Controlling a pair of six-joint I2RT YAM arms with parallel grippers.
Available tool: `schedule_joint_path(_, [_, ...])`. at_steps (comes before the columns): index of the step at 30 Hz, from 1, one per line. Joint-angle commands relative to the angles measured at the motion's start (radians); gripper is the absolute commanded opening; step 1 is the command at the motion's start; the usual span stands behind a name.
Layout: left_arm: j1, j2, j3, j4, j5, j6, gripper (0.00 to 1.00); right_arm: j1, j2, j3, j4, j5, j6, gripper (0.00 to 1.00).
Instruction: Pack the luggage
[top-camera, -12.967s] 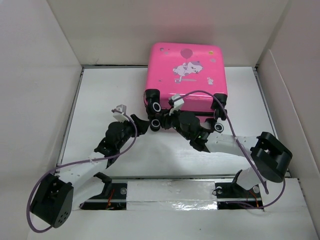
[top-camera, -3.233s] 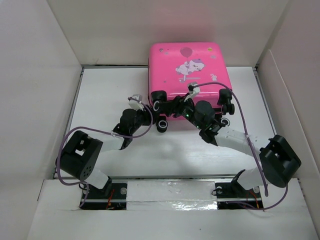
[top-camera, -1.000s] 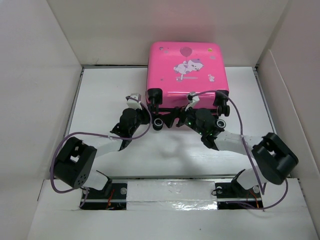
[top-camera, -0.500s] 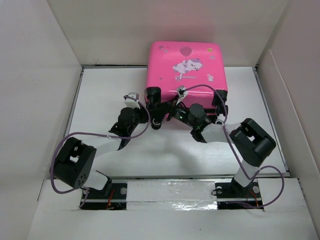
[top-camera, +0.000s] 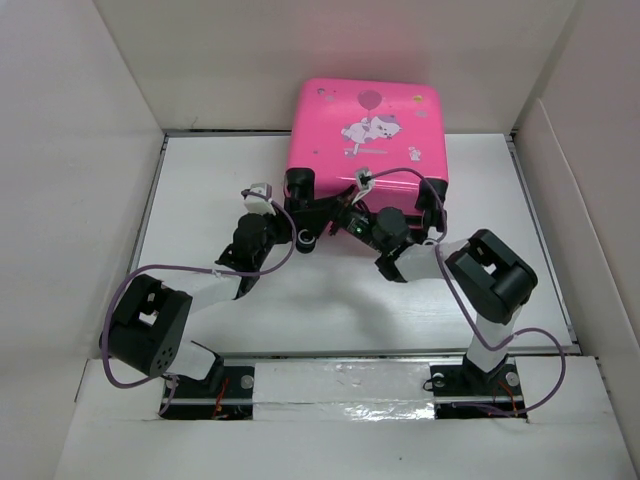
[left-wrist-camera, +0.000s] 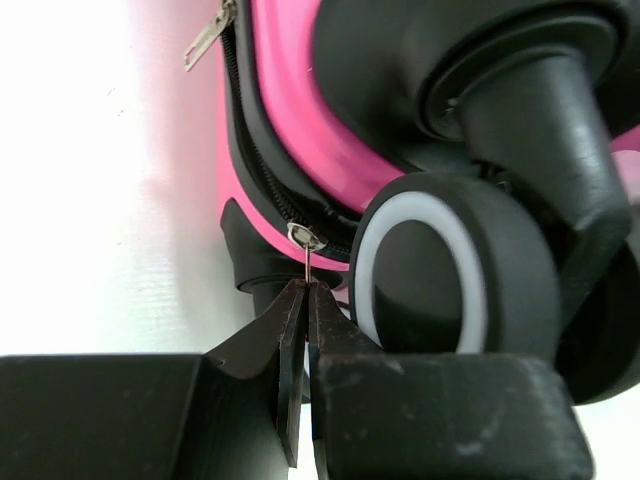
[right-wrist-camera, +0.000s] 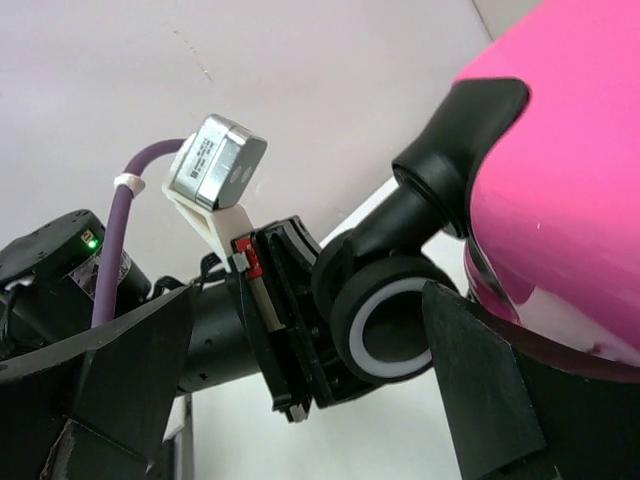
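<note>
Suitcase (top-camera: 365, 150) sits at 12 o'clock on the bench (top-camera: 200, 190), wheels toward you. Your left gripper (left-wrist-camera: 305, 300) pinches the zipper pull (left-wrist-camera: 305, 262) beside a wheel (left-wrist-camera: 420, 270), likely to run the zip. Right gripper (right-wrist-camera: 305, 390) is spread wide at that corner, probably to steady the case.

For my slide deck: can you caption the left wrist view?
Left gripper shut on the luggage's zipper pull, beside a black wheel.

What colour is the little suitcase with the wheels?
The luggage is hot pink with a white cartoon animal print; the top view shows it best.
</note>
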Motion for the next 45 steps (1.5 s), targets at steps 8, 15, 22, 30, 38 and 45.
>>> schedule_joint_path(8, [-0.026, -0.051, 0.003, 0.094, 0.066, 0.007, 0.00, 0.075, -0.098, -0.066, -0.340, 0.243, -0.052, 1.00])
schedule_joint_path(15, [-0.026, -0.028, 0.034, 0.124, 0.183, -0.007, 0.00, 0.043, -0.353, -0.206, -0.480, 0.393, -0.147, 0.99])
schedule_joint_path(22, [-0.213, 0.009, 0.123, 0.080, 0.130, 0.060, 0.00, 0.043, -0.705, -0.291, -0.747, 0.578, -0.267, 1.00])
schedule_joint_path(30, [-0.407, 0.082, 0.259, 0.054, 0.135, 0.085, 0.00, 0.030, -0.951, -0.275, -1.075, 0.606, -0.382, 0.91])
schedule_joint_path(38, [-0.416, 0.128, 0.287, 0.069, 0.172, 0.062, 0.00, -0.028, -0.956, -0.302, -1.062, 0.473, -0.425, 1.00])
schedule_joint_path(45, [-0.416, 0.118, 0.255, 0.072, 0.162, 0.062, 0.00, -0.074, -0.950, -0.373, -0.932, 0.301, -0.401, 1.00])
